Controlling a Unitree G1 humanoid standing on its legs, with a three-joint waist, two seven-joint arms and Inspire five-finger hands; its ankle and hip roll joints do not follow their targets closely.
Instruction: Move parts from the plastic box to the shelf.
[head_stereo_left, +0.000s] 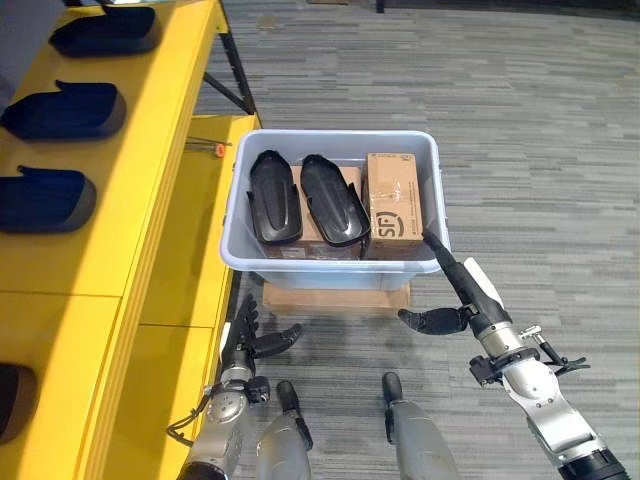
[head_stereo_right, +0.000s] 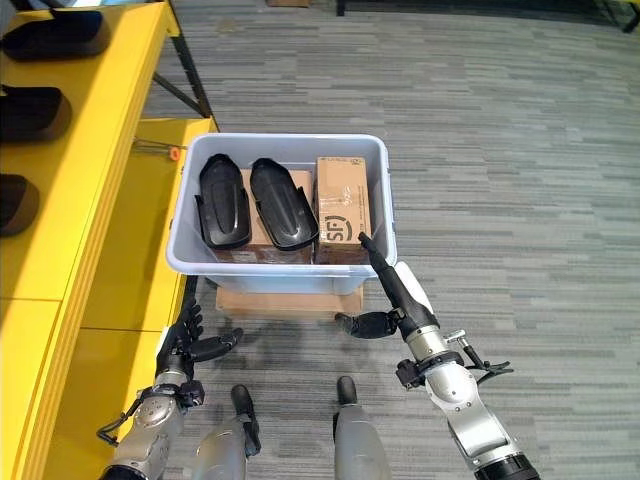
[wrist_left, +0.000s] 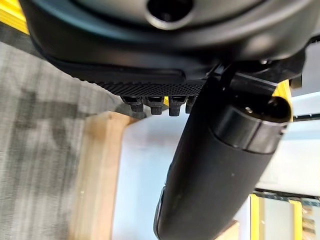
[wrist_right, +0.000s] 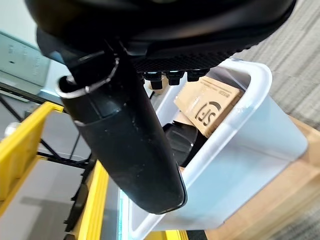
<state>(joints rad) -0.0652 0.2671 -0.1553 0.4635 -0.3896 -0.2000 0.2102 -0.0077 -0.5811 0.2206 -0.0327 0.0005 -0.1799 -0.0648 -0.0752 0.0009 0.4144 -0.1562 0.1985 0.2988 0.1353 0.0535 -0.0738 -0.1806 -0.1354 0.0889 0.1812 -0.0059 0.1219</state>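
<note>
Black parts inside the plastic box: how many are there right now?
2. One black part lies on the left of the plastic box, the other right beside it, both atop cardboard boxes. More could be hidden underneath.

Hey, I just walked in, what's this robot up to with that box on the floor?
The robot stands over a grey plastic box set on a flat piece of cardboard beside a yellow shelf. Two black parts lie in the box on cardboard cartons. Similar dark parts already sit on the shelf. The right robot hand reaches with straight fingers to the box's near right corner; the left robot hand hangs open below the near left corner. Neither holds anything.
</note>
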